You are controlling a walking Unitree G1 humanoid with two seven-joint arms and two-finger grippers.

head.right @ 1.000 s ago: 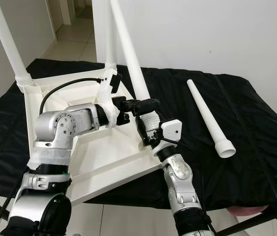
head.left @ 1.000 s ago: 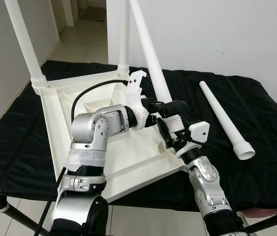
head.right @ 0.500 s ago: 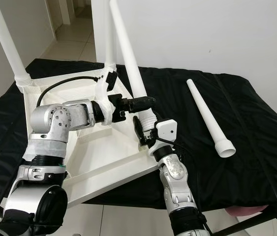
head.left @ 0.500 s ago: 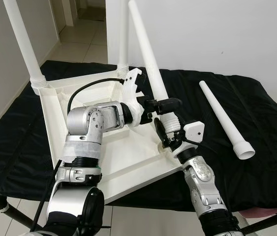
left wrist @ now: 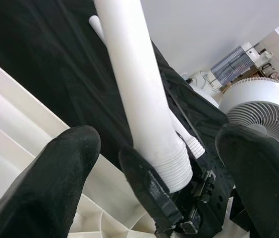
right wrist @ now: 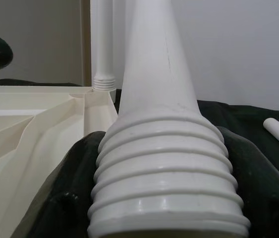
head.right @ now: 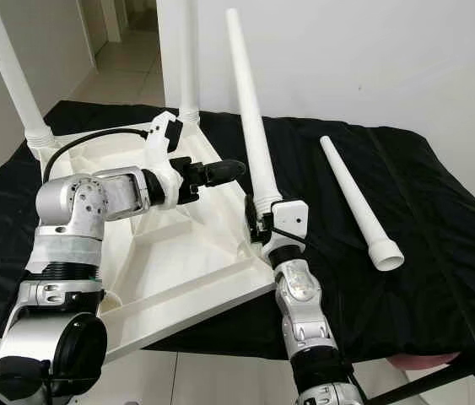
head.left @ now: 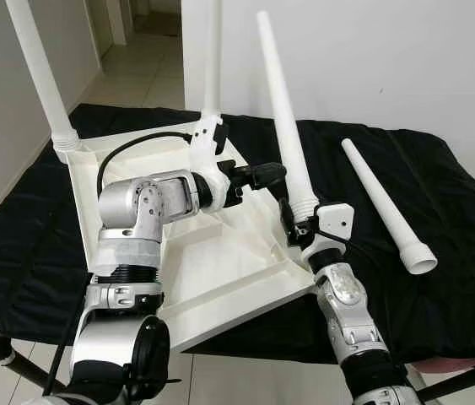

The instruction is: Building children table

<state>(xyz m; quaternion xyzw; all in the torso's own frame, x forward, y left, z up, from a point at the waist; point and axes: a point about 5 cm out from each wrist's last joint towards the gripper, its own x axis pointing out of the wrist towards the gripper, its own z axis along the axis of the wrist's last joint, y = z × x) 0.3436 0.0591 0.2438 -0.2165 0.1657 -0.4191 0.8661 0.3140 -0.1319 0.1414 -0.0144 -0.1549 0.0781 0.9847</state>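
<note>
Black cloth [head.left: 439,194]: leg [head.left: 286,139] in right pincer [head.left: 294,221].

The two fitted legs [head.left: 45,80] run off the top edge, so their tips cannot be seen. The right gripper [head.left: 299,229] fingers sit behind the held leg [head.left: 286,126] and the wrist housing, mostly hidden. The fan [left wrist: 258,106] is cut by the picture's edge. The black cloth [head.left: 439,202] hides the table under it.
</note>
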